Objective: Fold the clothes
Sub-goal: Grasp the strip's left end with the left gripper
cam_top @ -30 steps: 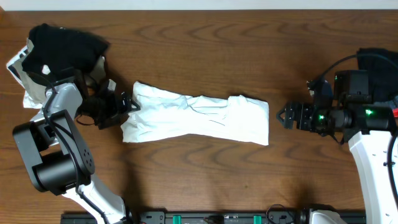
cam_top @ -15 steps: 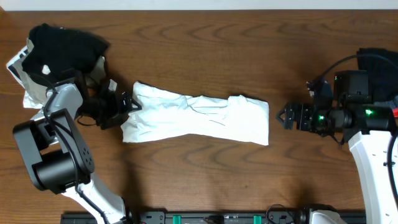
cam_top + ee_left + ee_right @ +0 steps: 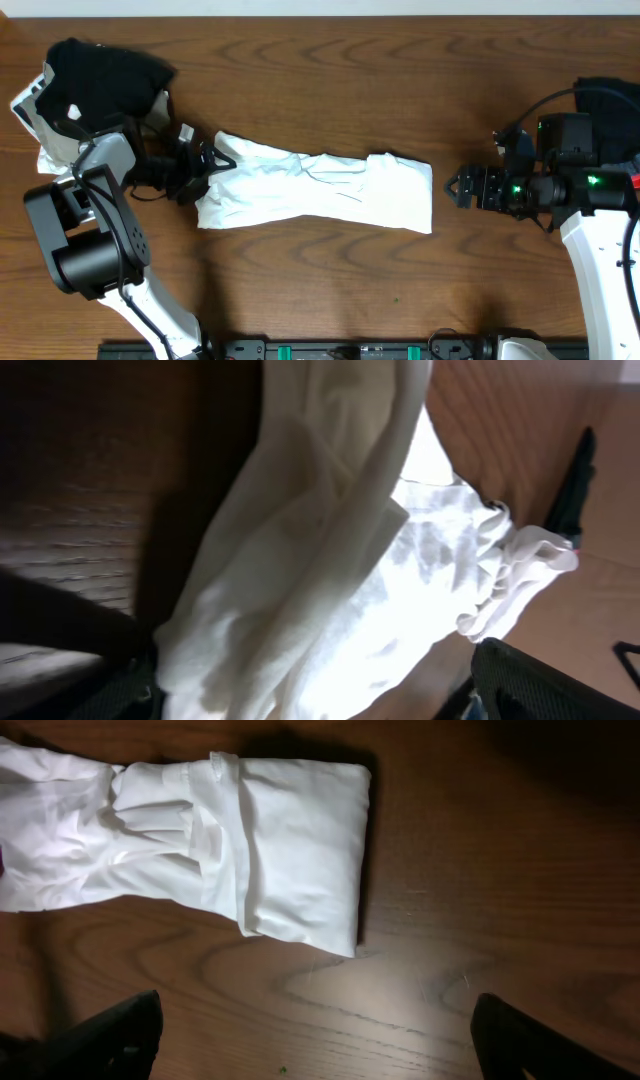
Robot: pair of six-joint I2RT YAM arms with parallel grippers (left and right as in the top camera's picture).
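Overhead | left pincer point(image 3: 207, 165) open at T-shirt point(image 3: 315, 190) end | right pincer point(image 3: 455, 187) open, apart

Between my left pincer point(image 3: 212, 165) and right pincer point(image 3: 452, 187), both black, I see the T-shirt point(image 3: 315, 190), white all over and shaded grey in its creases. The table point(image 3: 400, 70) under them is dark brown with wavy grain. Behind the left pincer lies a black garment point(image 3: 100, 70) with a white spot. Green lights point(image 3: 593, 181) glow behind the right one.
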